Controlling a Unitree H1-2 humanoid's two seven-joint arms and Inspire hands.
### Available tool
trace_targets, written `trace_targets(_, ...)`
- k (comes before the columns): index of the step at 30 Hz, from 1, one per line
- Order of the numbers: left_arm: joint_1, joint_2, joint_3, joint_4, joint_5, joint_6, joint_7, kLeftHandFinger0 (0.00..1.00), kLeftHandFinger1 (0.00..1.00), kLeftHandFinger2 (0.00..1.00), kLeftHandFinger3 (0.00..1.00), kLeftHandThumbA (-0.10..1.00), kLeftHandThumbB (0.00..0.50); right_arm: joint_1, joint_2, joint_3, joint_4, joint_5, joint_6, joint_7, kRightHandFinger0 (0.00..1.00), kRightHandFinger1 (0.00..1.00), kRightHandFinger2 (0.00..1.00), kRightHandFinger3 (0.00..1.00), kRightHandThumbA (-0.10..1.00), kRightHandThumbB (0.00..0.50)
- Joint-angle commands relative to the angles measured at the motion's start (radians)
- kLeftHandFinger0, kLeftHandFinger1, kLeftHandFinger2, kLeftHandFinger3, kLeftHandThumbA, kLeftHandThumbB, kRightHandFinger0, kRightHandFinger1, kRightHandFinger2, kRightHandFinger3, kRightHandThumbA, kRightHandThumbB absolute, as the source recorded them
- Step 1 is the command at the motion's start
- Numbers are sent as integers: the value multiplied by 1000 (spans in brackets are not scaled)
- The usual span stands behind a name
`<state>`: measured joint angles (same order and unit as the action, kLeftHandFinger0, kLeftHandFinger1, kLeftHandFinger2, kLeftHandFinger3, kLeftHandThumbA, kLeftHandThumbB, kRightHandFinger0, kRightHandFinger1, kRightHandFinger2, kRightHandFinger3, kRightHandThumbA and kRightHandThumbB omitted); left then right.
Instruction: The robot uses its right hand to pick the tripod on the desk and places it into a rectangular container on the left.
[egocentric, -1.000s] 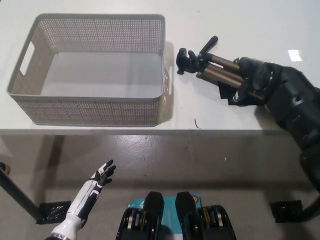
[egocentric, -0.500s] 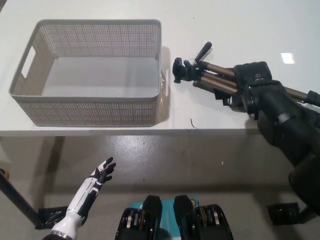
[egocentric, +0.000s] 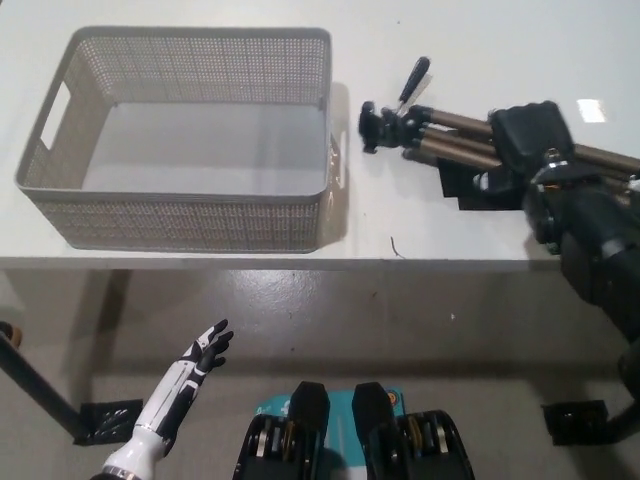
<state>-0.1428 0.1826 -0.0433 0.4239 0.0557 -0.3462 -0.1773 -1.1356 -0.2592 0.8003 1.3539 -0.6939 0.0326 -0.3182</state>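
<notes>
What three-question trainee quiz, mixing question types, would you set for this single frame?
1. True or false: the bronze-legged tripod with the black head is already inside the grey perforated rectangular basket.
2. Which hand is on the tripod? A) white left hand B) black right hand C) both
3. Fill in: the white left hand hangs ____ the edge of the white desk, fingers apart, holding nothing.

Key: 1 false, since the tripod lies on the desk right of the basket, whose visible floor is bare. 2 B, closed around the tripod's legs. 3 below.
</notes>
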Motion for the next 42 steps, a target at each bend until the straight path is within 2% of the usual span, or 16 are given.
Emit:
trace_targets(1,-26,21,1,-23,-7,-12,-8,1000,1000,1000,1000,1000,500,-138,-98,-10,-86,-67,-66,-175,0,0,71,338,-100,285)
trace_targets(4,-23,21,-1,-21,-8,-13,-7,1000,1000,1000,1000,1000,500,-181,-130,-35,-180,-80,-57,-158,0,0,47,319,-100,267)
trace_targets(5,-22,22,-2,-20,-7,-16,-8,1000,1000,1000,1000,1000,500,-194,-145,-42,-220,-89,-59,-149,0,6,94,382,-100,313)
trace_targets(6,-22,22,-5,-20,-4,-15,-7,1000,1000,1000,1000,1000,500,-208,-168,-51,-289,-107,-55,-141,0,0,154,326,-100,381)
trace_targets(7,-22,22,-5,-24,-1,-10,-5,1000,1000,1000,1000,1000,500,-217,-179,-56,-327,-120,-48,-133,0,0,156,251,-100,354)
trace_targets(9,-20,23,-6,-27,-2,-6,-6,1000,1000,1000,1000,1000,500,-233,-198,-71,-406,-128,-36,-75,0,56,489,219,-100,289)
trace_targets(10,-19,25,-6,-26,-3,-9,-6,1000,1000,1000,1000,1000,500,-250,-205,-76,-441,-134,-42,-50,0,68,551,217,-100,271)
trace_targets(15,-19,28,-6,-21,-4,-17,-7,1000,1000,1000,1000,1000,500,-279,-200,-83,-511,-172,-59,-56,0,72,651,208,-100,271)
trace_targets(19,-13,28,-9,-18,1,-18,-5,1000,1000,1000,1000,1000,500,-295,-168,-90,-541,-180,-80,-50,0,66,633,307,-100,288)
trace_targets(24,-9,32,-16,-18,-1,-15,-14,1000,1000,1000,1000,1000,500,-299,-114,-88,-581,-212,-79,-44,0,79,638,189,-100,289)
trace_targets(25,-8,32,-15,-20,-5,-11,-16,1000,1000,1000,1000,1000,500,-299,-95,-86,-586,-213,-103,-60,0,24,551,284,-100,323)
trace_targets(26,-5,32,-15,-23,-6,-8,-17,1000,1000,1000,1000,1000,500,-296,-84,-81,-598,-224,-95,-39,0,0,518,250,-100,297)
trace_targets(29,-5,30,-17,-24,-12,-2,-22,1000,1000,1000,1000,1000,500,-294,-35,-64,-604,-259,-53,8,0,0,454,313,-100,339)
trace_targets(36,-4,29,-18,-14,-1,-12,-18,1000,1000,1000,1000,1000,500,-289,96,10,-477,-350,-34,-44,0,0,437,201,-100,348)
trace_targets(39,-3,31,-21,-15,-10,-15,-30,1000,1000,1000,1000,1000,500,-285,165,59,-378,-379,-25,-75,0,0,368,383,-100,345)
trace_targets(42,-3,33,-27,-18,10,-9,-22,1000,1000,1000,1000,1000,500,-279,225,73,-294,-371,-22,-79,0,0,309,426,-100,347)
